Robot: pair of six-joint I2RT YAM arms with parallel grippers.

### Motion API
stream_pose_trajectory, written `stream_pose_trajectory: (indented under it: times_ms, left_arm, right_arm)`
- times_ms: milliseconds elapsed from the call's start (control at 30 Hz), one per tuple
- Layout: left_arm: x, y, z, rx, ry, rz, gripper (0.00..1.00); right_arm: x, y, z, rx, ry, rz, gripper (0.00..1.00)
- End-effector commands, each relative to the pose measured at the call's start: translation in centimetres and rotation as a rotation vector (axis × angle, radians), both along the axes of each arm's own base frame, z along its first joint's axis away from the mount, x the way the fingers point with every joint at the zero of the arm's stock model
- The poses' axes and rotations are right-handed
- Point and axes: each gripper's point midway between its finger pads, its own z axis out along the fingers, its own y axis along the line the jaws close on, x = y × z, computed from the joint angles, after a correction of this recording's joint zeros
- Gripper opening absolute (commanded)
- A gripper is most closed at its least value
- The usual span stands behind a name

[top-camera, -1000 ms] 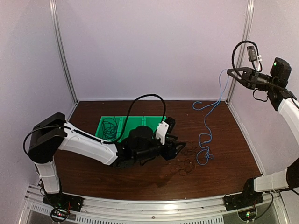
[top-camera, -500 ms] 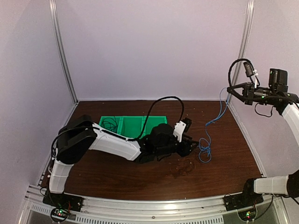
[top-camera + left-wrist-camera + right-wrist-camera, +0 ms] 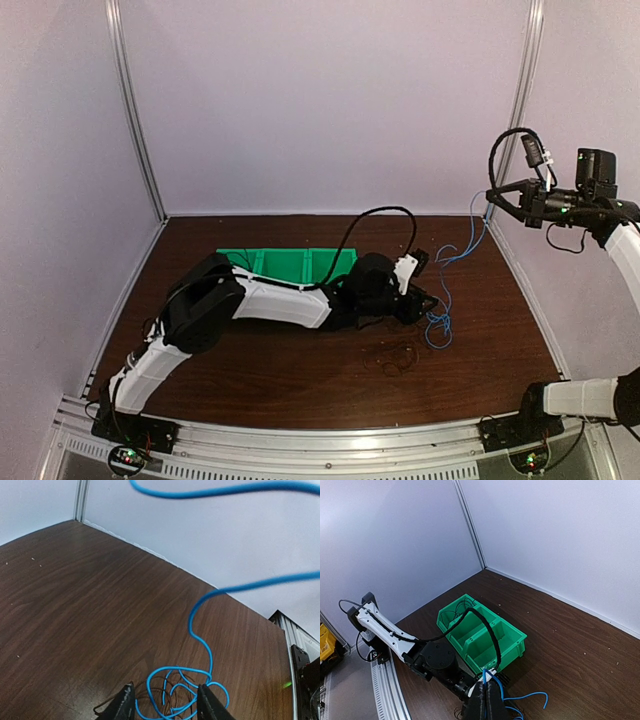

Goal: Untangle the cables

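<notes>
The blue cable (image 3: 437, 322) rises from a coil on the table to my right gripper (image 3: 492, 197), which is raised by the right wall. In the right wrist view, that gripper (image 3: 486, 686) is shut on the blue cable's (image 3: 530, 696) upper end. My left gripper (image 3: 428, 302) reaches far right, low over the coil. Seen from the left wrist, the left gripper (image 3: 165, 707) is open, its fingers on either side of the blue loops (image 3: 177, 668), with thin dark strands among them. A separate clump of black cables (image 3: 395, 355) lies nearer the front.
A green bin (image 3: 290, 264) with three compartments stands behind the left arm, and thin black wires lie in its left compartment (image 3: 451, 615). The left arm's thick black hose (image 3: 375, 222) arches over the bin. White walls close in the back and both sides.
The left arm has stretched to the right, bringing its gripper over the blue coil, and its jaws have narrowed. The right gripper dropped slightly, still holding the blue cable.
</notes>
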Motion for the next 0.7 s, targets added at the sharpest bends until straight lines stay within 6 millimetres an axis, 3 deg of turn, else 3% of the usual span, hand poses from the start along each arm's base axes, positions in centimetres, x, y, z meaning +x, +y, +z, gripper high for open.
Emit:
stream_pose_trajectory:
  times_ms: [0, 200, 467, 567, 667]
  left_arm:
    - [-0.3, -1.0, -1.6, 0.026, -0.006, -0.061, 0.42]
    - [0.5, -2.2, -2.6, -0.002, 0.028, -0.043, 0.29]
    - [1.7, -2.1, -2.6, -0.046, 0.062, 0.011, 0.00]
    - [1.6, -1.1, -3.2, -0.037, 0.106, 0.043, 0.00]
    - [0.5, 0.2, -4.1, -0.018, 0.152, 0.052, 0.00]
  right_arm:
    - [-1.1, 0.5, 1.3, 0.014, -0.029, 0.030, 0.00]
    - [-1.3, 0.6, 1.7, 0.026, -0.032, 0.036, 0.00]
    - [-1.5, 0.7, 2.4, 0.035, -0.044, 0.040, 0.00]
    - [-1.4, 0.4, 5.4, 0.008, -0.129, 0.008, 0.00]
    - [-1.4, 0.0, 11.1, -0.024, -0.283, -0.029, 0.00]
